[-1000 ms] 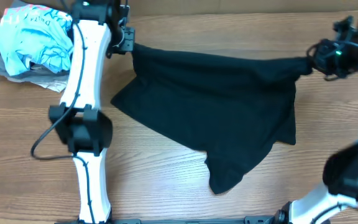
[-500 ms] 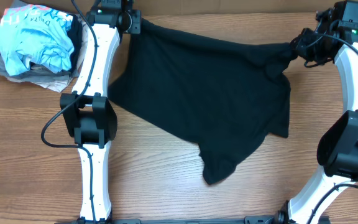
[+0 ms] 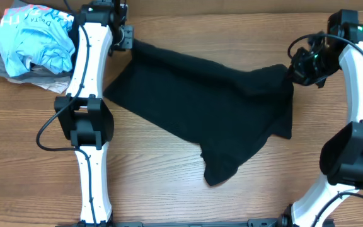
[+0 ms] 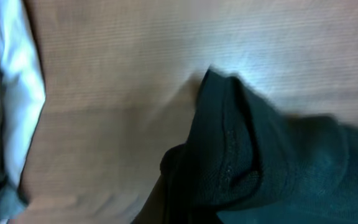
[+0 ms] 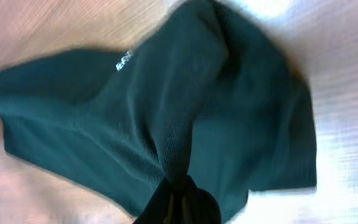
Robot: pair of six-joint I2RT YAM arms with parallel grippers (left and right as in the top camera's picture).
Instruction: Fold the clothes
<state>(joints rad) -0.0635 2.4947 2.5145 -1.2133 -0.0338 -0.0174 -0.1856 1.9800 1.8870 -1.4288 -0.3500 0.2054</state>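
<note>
light blue printed shirt [image 3: 33, 39], grey garment [image 3: 4, 66] beneath, wooden table [image 3: 169, 189]

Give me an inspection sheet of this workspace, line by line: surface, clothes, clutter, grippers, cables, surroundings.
Surface: wood-grain table, no spills seen.
Job's things: black garment spread wrinkled across the middle, with a small white label showing.
Clutter: light blue printed shirt heaped on grey garments at the far left corner, apart from the black garment.
Grippers: left gripper and right gripper each shut on a far corner of the black garment.
Cables: black cable loops out from the left arm over the table.
Surroundings: nothing seen.
</note>
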